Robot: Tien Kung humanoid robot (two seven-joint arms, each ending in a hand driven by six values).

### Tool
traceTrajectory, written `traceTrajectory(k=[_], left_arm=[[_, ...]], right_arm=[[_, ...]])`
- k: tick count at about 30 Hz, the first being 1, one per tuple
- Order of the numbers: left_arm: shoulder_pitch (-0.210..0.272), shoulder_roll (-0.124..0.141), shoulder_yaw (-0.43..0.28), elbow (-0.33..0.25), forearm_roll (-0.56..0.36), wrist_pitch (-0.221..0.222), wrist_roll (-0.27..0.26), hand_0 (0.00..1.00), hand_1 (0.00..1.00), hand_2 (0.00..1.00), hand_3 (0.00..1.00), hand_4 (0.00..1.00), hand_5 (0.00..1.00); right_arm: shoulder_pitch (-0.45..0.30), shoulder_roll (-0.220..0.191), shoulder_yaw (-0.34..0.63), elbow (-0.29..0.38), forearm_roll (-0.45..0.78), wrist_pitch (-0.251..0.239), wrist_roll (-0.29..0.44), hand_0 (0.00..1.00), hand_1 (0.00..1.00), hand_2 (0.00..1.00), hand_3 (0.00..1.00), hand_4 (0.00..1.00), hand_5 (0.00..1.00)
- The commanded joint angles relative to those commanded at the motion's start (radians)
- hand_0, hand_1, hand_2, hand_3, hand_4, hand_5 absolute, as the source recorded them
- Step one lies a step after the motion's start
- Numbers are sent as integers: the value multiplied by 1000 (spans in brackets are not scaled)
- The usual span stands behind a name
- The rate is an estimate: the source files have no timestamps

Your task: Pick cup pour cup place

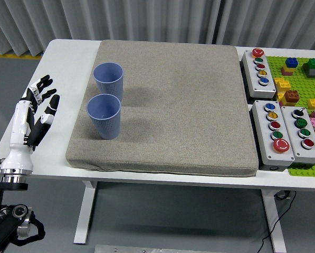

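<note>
A: What were the fingers [45,97] of the left hand [35,117] doing?

B: They were stretched out and slightly spread, holding nothing. The hand hung over the left edge of the white table [67,68], palm side turned toward the mat, with its white forearm running down to the lower left corner of the view.

A: Was it touching either cup?

B: No. Both stood apart from it, on the left part of the grey mat [173,105]. The near blue cup [104,116] sat upright close to the mat's left edge, and the far blue cup [108,80] stood upright just behind it, the two nearly touching. A strip of bare table lay between the hand and the mat.

A: Could you see inside the cups?

B: Only blue interiors; I could not tell whether anything was in them.

A: And the right hand?

B: It did not appear in the view.

A: What lay further out?

B: To the right of the mat were three grey button boxes [273,134] with coloured buttons, and beyond them a green baseplate [297,74] carrying coloured building blocks. Grey corrugated panels stood behind the table.
</note>
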Motion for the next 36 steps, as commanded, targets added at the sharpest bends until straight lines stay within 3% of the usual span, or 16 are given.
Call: traceTrajectory(k=[1, 2, 7, 8, 13, 14, 28, 36], left_arm=[[0, 0, 0, 0, 3, 0, 1, 799, 799, 905, 930, 896, 710], [6, 1, 7, 4, 20, 8, 4, 840, 837, 973, 998, 929, 587], [10, -8, 32, 20, 78, 19, 26, 840, 837, 973, 998, 929, 587], [8, -11, 40, 26, 91, 16, 35, 862, 856, 998, 998, 963, 492], [7, -16, 70, 48, 88, 12, 46, 862, 856, 998, 998, 963, 492], [7, -18, 77, 56, 82, 13, 46, 872, 863, 998, 998, 974, 380], [-7, -40, 118, 127, -23, 5, 53, 884, 880, 998, 998, 977, 384], [-65, -57, 180, 177, -142, -8, 36, 887, 881, 998, 998, 975, 374]], right_arm=[[0, 0, 0, 0, 0, 0, 0, 640, 604, 510, 589, 2, 2], [2, -1, 1, 0, -3, 1, 1, 641, 604, 510, 589, 2, 2], [7, -2, 1, -1, -2, 2, 2, 641, 604, 510, 589, 2, 2], [9, -2, 2, -1, -3, 2, 3, 639, 604, 510, 589, 2, 2], [11, -3, 0, -1, -1, 2, 4, 639, 604, 510, 589, 2, 2], [11, -3, 0, -1, -1, 2, 4, 640, 604, 510, 588, 2, 2], [11, -2, -2, -2, 1, 3, 4, 640, 604, 509, 589, 2, 2], [15, -2, -8, -2, 14, 0, 5, 640, 604, 510, 588, 2, 2]])
